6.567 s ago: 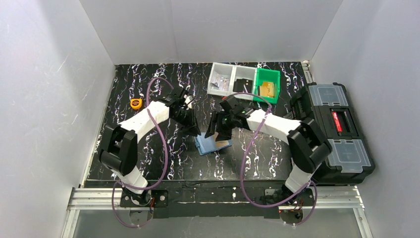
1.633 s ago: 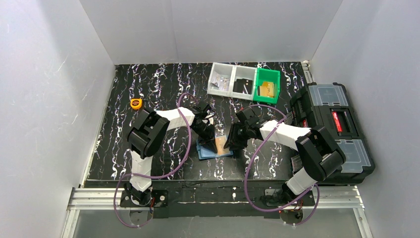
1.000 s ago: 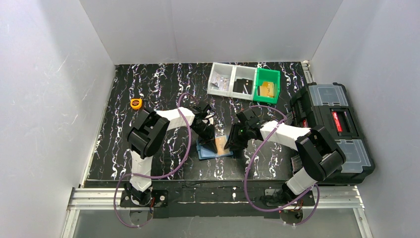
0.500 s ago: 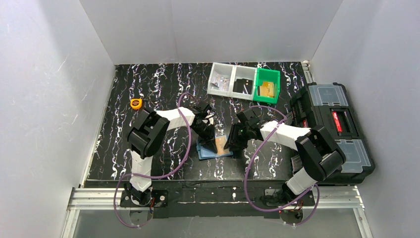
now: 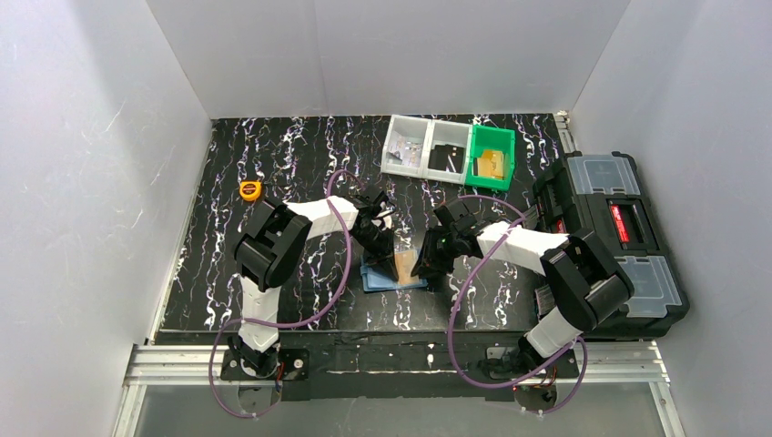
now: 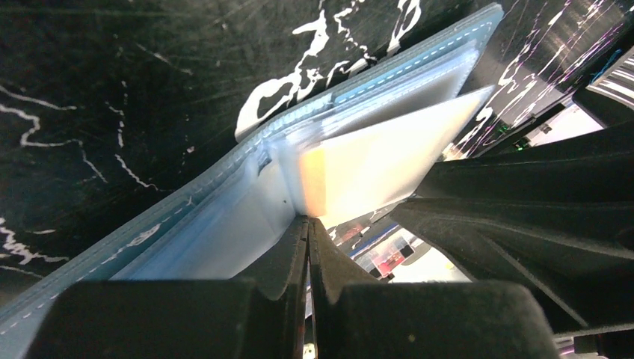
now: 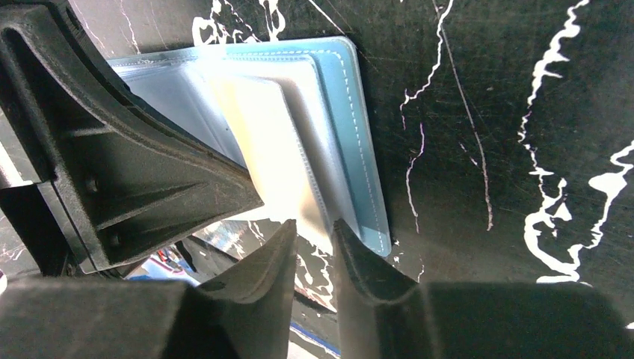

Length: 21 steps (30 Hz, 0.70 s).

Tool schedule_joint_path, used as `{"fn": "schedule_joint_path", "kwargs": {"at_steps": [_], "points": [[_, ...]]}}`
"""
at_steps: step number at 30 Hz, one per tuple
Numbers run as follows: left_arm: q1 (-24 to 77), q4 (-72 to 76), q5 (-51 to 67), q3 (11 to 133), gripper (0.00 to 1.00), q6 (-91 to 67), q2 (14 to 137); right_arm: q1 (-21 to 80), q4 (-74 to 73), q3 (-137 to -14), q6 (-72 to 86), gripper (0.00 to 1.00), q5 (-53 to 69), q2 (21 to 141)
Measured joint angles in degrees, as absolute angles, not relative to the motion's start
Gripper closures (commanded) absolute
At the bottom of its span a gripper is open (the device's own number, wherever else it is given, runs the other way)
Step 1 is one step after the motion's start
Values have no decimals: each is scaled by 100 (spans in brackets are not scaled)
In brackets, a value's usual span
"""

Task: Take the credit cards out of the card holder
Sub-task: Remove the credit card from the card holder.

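So the card holder (image 5: 387,280) lies open and flat on the black marbled table (image 5: 273,155), about dead centre, maybe a touch toward 6 o'clock in the top view. The dusty-blue cover faces down and the pale shiny inside faces up.

One orange-tinted card (image 5: 403,265) stands lifted off the right half of the holder. We can't tell if it's a bare card or one inside a clear sleeve.

The left gripper (image 5: 383,248) comes in from 10 o'clock. Its fingers are pinched fully together with nothing between them. In the left wrist view the tips touch the inside of the holder right at the foot of that card.

The right gripper (image 5: 421,266) comes in from 2 o'clock. Its fingers stand a narrow gap apart, and in the right wrist view the card's lower corner pokes into that gap. We can't see the pads actually pressing on it.

Around the edges:
- An orange tape measure (image 5: 249,190) at 10 o'clock.
- Two clear bins (image 5: 426,146) and a green bin (image 5: 491,157) side by side near 1 o'clock.
- A black toolbox (image 5: 612,238) on the table's right edge at 3 o'clock.
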<state>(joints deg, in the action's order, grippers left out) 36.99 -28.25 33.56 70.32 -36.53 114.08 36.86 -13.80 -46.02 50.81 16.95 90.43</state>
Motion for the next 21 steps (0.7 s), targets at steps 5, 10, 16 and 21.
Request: {"fn": "schedule_joint_path", "kwargs": {"at_steps": [5, 10, 16, 21], "points": [[3695, -2908, 3326, 7050, 100, -3599, 11408, 3684, -1404, -4602, 5087, 87, 1688, 9045], [3693, -2943, 3319, 7061, 100, -3577, 11408, 3684, -1444, -4606, 5089, 99, 1693, 9045], [3697, -3022, 3249, 7100, 100, -3570, 11402, 3688, -1459, -4609, 5089, 99, 1702, 9032], [3719, -3140, 3028, 7131, 91, -3551, 11332, 3717, -1457, -4609, 5092, 99, 1710, 8965]]}}
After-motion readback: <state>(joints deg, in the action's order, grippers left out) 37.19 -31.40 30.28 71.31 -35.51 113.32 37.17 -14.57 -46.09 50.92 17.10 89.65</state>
